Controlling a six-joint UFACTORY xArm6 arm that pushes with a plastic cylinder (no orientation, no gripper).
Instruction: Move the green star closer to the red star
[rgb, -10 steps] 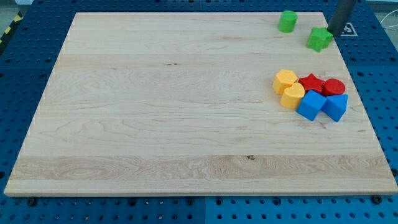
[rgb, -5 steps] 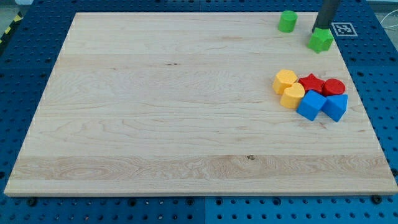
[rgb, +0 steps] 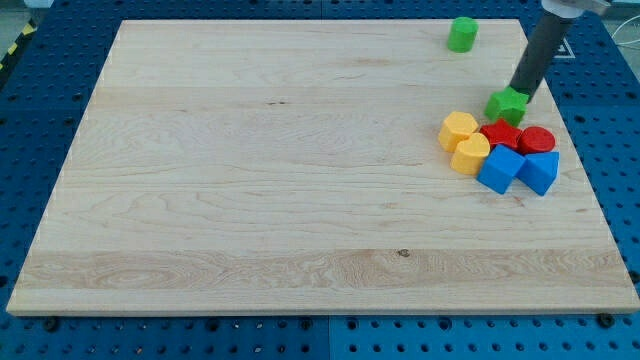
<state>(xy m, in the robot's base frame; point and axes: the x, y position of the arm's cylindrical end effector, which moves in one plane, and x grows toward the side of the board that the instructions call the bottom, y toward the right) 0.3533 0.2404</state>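
The green star (rgb: 506, 104) lies on the wooden board (rgb: 300, 170) at the view's right, just above the red star (rgb: 500, 134) and almost touching it. My tip (rgb: 521, 95) rests against the green star's upper right side, the dark rod slanting up to the view's top right. The red star sits in a tight cluster of blocks.
Around the red star: two yellow blocks (rgb: 459, 130) (rgb: 470, 154) on its left, a red cylinder (rgb: 537, 140) on its right, two blue blocks (rgb: 499, 170) (rgb: 540, 171) below. A green cylinder (rgb: 462, 34) stands near the board's top edge.
My tip has pushed the green star down and slightly left, from near the board's top right corner to just above the red star. The other blocks have not moved.
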